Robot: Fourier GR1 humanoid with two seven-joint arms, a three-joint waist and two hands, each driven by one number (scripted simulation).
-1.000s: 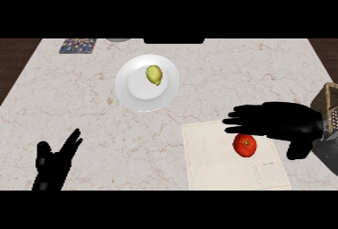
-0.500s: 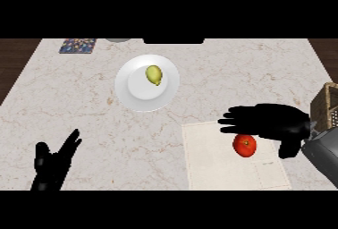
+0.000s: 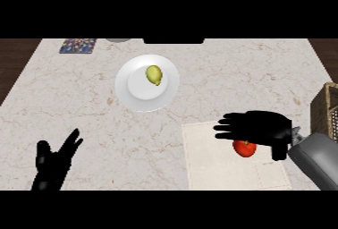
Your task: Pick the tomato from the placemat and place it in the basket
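A red tomato (image 3: 245, 149) lies on the pale placemat (image 3: 214, 165) at the lower right of the counter. My right hand (image 3: 260, 129) hovers just above and behind it, fingers straight and pointing left, thumb hanging down to the tomato's right; it covers the tomato's top edge and holds nothing. The wicker basket (image 3: 328, 107) shows only as a strip at the right edge. My left hand (image 3: 52, 162) rests open at the lower left, fingers up.
A white plate (image 3: 135, 91) with a yellow-green fruit (image 3: 154, 74) sits at the counter's upper middle. A patterned coaster (image 3: 78, 45) lies at the far left corner, a grey round object (image 3: 119, 40) beside it. The counter's dark edges run along both sides.
My right hand has slid left and slightly down over the placemat, coming to lie over the tomato. The tomato and the left hand have not moved.
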